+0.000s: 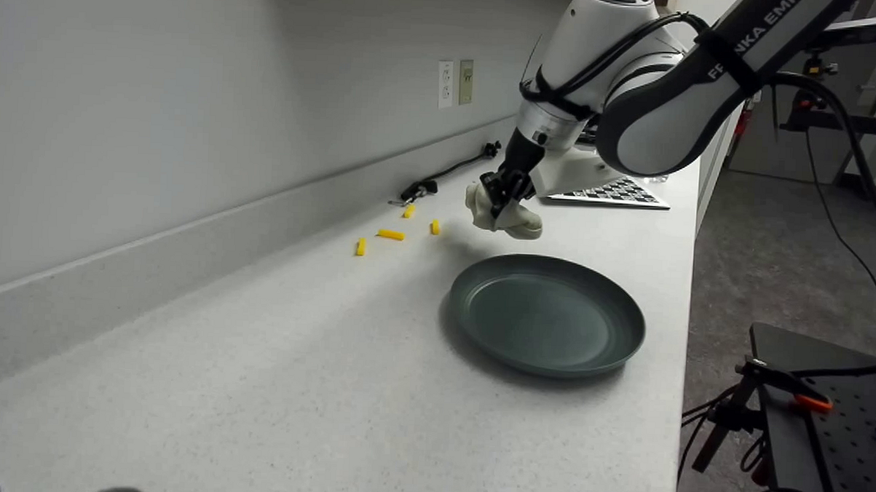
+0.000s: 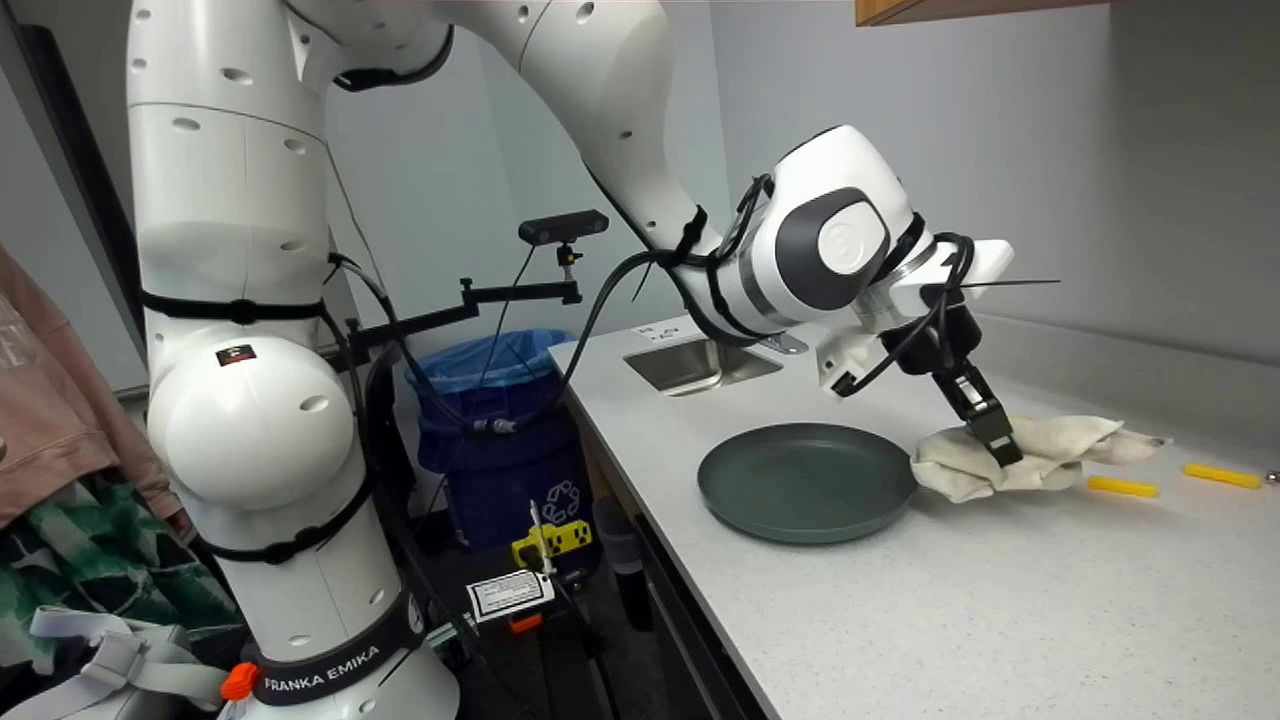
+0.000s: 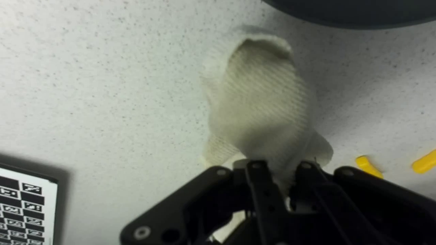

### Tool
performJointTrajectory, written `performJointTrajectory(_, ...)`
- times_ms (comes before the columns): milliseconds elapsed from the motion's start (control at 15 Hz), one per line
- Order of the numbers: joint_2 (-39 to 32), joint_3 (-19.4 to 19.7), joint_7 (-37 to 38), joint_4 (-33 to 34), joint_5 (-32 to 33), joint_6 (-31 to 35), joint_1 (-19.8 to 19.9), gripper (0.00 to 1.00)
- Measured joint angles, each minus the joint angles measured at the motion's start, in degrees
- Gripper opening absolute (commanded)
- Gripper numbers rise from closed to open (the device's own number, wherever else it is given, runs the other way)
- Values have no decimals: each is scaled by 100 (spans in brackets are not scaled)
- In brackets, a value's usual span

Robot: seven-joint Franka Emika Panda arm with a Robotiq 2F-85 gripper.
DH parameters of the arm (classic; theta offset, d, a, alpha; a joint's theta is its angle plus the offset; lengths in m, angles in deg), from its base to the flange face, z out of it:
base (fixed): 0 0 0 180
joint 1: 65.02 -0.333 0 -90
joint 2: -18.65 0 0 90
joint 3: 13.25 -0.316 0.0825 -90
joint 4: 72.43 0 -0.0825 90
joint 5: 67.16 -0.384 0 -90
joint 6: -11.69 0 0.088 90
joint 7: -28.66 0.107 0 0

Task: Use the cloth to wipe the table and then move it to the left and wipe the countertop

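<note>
Hand clamped on cloth; long axis crosswise over countertop, thin end pointing toward backsplash.

In an exterior view we look down along the countertop from a raised spot, the wall at frame left. In an exterior view we sit close beside the arm's upright section, facing roughly the opposite way, toward the sink, wall at frame right. In both exterior views we find the plate and the cloth. From the wrist, nearest of all, we look steeply down past the gripper, catching part of the plate.
</note>
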Motion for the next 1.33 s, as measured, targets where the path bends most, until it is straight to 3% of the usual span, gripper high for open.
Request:
performJointTrajectory(200,-15,417,601,-2,385,-168,-453,3)
performJointTrajectory(267,-8,422,654,-10,388,-267,-514,39)
performJointTrajectory(333,5,387,668,-29,366,-359,-549,40)
performJointTrajectory(533,28,215,667,-57,299,-605,-563,61)
performJointTrajectory(867,131,-627,672,-55,359,-804,84,98)
performJointTrajectory(1067,176,-943,684,-45,413,-807,409,100)
performJointTrajectory(1333,178,-1002,807,-12,599,-672,532,100)
